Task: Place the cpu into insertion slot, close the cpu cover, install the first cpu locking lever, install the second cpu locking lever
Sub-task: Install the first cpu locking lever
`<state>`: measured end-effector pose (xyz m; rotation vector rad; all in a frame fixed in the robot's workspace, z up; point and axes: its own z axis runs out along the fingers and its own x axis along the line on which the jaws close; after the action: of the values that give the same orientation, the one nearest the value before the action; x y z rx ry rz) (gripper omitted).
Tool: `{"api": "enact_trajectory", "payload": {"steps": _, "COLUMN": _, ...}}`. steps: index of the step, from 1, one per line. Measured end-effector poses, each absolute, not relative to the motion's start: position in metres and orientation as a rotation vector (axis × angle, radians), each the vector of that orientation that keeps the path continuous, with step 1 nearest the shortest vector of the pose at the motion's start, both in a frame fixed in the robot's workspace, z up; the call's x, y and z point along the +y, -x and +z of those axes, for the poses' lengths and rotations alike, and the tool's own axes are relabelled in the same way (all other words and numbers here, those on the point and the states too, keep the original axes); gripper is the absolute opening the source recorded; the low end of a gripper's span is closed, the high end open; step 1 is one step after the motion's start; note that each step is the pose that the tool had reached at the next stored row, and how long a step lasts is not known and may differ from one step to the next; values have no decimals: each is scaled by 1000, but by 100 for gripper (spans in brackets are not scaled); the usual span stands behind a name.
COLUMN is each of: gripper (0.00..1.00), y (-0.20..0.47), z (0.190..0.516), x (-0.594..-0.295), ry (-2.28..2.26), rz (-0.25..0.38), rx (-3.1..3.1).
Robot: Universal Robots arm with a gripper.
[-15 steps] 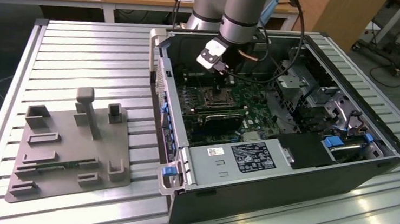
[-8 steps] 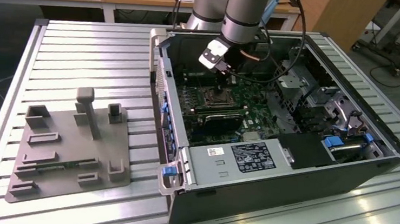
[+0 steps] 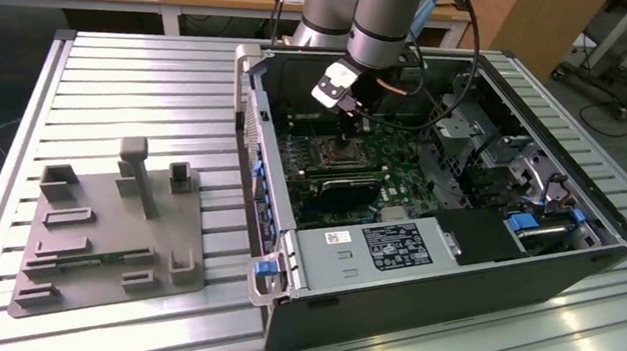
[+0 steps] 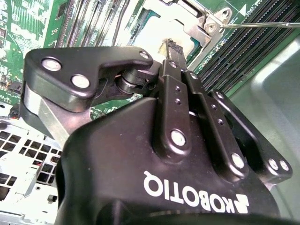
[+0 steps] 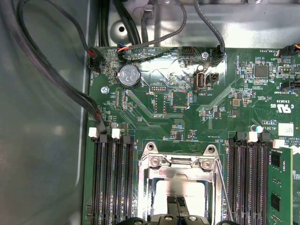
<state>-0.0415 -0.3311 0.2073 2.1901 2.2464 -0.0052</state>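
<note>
A slatted metal tabletop [image 3: 130,66] carries an open computer case [image 3: 577,279]. Inside it the pincer [image 5: 176,207] hangs with its fingers drawn together on nothing I can see, tips just over the cpu [image 5: 180,190], which lies in the insertion slot [image 5: 146,187] under the frame of the cpu cover [image 5: 180,162]. Pressing off-centre here could, I judge, skew the chip on its contacts or snag the thin locking lever [image 4: 262,24] beside the socket.

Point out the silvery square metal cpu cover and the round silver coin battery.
silvery square metal cpu cover [image 5: 180,171]: first wrist view, one bar of its frame.
round silver coin battery [image 5: 129,75]: first wrist view, its centre.
</note>
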Motion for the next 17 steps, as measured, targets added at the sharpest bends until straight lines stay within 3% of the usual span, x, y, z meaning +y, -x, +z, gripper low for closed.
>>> {"api": "enact_trajectory", "payload": {"steps": 17, "gripper": 10, "y": 41, "z": 219, "x": -331, "ry": -2145, "rz": -5, "rx": 2290}}
